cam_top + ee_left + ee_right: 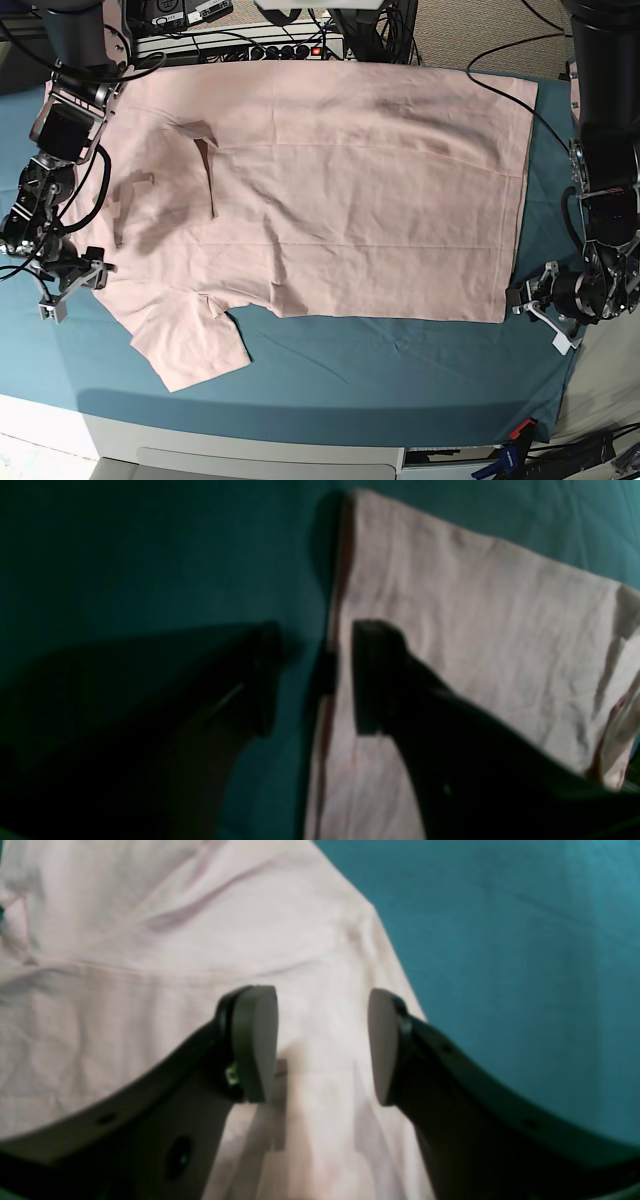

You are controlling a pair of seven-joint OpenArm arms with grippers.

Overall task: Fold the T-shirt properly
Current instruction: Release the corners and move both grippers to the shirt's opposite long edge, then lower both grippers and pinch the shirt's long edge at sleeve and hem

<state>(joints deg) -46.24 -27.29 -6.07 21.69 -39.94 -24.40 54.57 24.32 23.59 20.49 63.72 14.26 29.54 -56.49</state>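
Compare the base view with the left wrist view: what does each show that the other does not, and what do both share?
Only the base view shows the whole T-shirt with its far side folded in, its sleeve at the near edge, the right gripper beside it, and cables behind the table.

Only the left wrist view shows the left gripper close up, its open fingers straddling the shirt's edge: one over pink fabric, the other over the teal cloth.

Both show the pink shirt, the teal cloth and the left gripper at the shirt's edge.
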